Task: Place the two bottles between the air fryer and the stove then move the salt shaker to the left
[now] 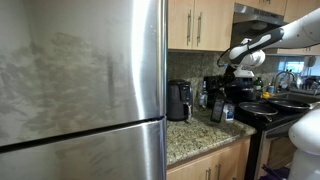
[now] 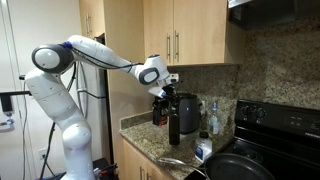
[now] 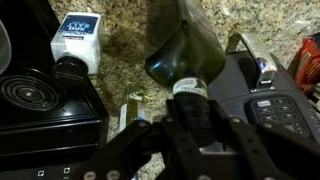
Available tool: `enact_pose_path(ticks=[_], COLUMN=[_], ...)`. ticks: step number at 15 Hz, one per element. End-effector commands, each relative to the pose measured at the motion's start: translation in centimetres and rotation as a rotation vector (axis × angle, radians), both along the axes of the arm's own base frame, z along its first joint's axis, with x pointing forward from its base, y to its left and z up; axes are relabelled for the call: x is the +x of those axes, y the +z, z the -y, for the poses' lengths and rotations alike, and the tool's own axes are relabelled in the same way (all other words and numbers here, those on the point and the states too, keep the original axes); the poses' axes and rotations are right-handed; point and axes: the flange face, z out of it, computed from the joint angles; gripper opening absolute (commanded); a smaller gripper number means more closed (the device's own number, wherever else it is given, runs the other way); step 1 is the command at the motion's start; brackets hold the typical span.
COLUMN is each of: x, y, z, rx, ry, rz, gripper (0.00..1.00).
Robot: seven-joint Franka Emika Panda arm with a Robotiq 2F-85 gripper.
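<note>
My gripper (image 3: 190, 112) is shut on the neck of a dark green bottle (image 3: 183, 55), which stands upright below it. In an exterior view my gripper (image 2: 163, 96) holds this bottle (image 2: 174, 125) just in front of the black air fryer (image 2: 188, 112), base at or just above the counter. A second bottle with a pale label (image 2: 213, 118) stands between the air fryer and the black stove (image 2: 272, 122); it also shows in the wrist view (image 3: 78, 42). A small pale shaker (image 2: 204, 150) sits near the counter's front. A small greenish-labelled item (image 3: 130, 114) is beside my fingers.
A big steel refrigerator (image 1: 80, 90) fills one side. Wooden cabinets (image 2: 180, 35) hang above the granite counter (image 1: 195, 135). A pan (image 2: 240, 168) sits on the stove. The air fryer's button panel (image 3: 275, 108) lies close to my fingers.
</note>
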Motion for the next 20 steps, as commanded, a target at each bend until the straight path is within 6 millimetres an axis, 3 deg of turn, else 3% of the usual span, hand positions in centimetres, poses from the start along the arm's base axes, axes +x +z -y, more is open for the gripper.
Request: enact_pose_path(ticks=[1,2,3,5,6,9,17,18,19,20], x=[2.5,1.0,1.3,1.4,1.3,4.5,14.6,12.2,13.0,13.1], y=[2.7,0.6,0.7,-0.1,-0.5,-2.3,-1.1,-2.7,-2.9,-3.6], z=[-1.5,-0.6,-1.1,-1.2,-1.1,0.0,1.6,0.9,1.0,0.9], rx=[0.051,0.034,0.037,0.038,0.039,0.013,0.004,0.012,0.010,0.010], ry=[0.029,0.006,0.012,0.013,0.009,-0.046,-0.213,-0.177,-0.183,-0.181], rz=[0.068,0.018,0.016,-0.001,-0.008,-0.007,0.141,0.089,0.090,0.078], gripper=[0.06,0.06,0.25,0.25,0.06,0.06,0.06,0.06,0.25,0.25])
